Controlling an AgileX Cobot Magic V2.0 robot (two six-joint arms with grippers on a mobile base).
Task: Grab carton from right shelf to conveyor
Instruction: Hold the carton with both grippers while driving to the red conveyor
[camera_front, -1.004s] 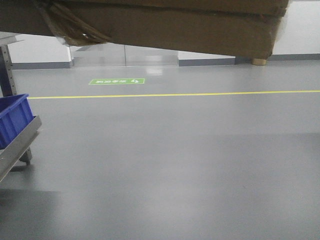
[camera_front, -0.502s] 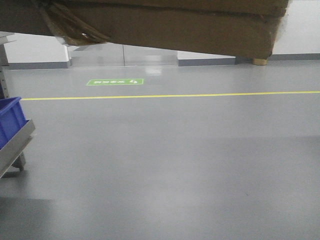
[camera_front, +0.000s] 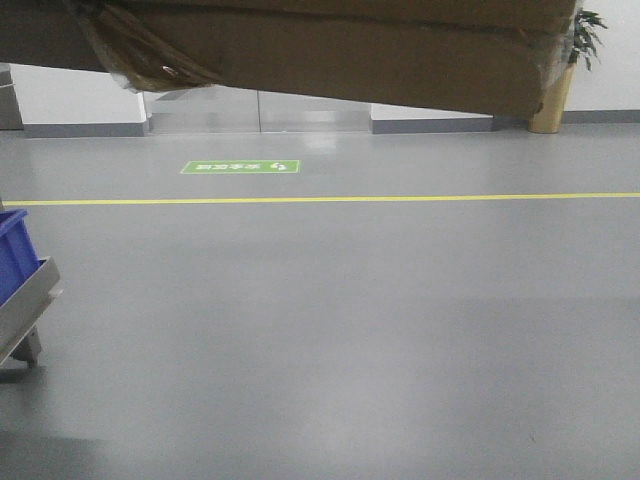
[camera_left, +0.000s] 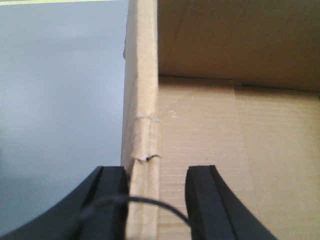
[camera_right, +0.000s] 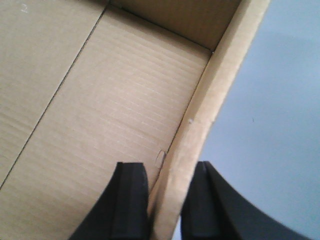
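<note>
Grey polished warehouse floor (camera_front: 330, 330) fills the front view, crossed by a thin yellow painted line (camera_front: 400, 198), with a green rectangular floor sign (camera_front: 240, 166) beyond it.

Across the top of that view hangs the large plain brown corrugated cardboard carton (camera_front: 330, 50). It is off the shelf and carried in the air, its underside sloping down toward the picture's right, with crumpled yellowish clear tape at its left corner.

At the far left edge only a sliver of the shelf (camera_front: 22, 300) is in view: the end of its shiny steel front rail and a corner of a blue plastic bin (camera_front: 12, 255). A second ago slightly more of rail and bin showed. Both have slid leftward, partly out of view, while a potted green plant in a tan pot (camera_front: 560, 90) has come in at the right. I take this to mean the base is swinging away from the shelf with the carton aboard, so the pick is done and the carry is under way. The conveyor is nowhere in sight, so turning or driving remains before any set-down.

The black left hand (camera_left: 156, 195) straddles the carton's left wall, its outer finger against the cardboard and a narrow strip of carton floor showing beside the inner one. The black right hand (camera_right: 166, 195) is clamped tight on the right wall.
</note>
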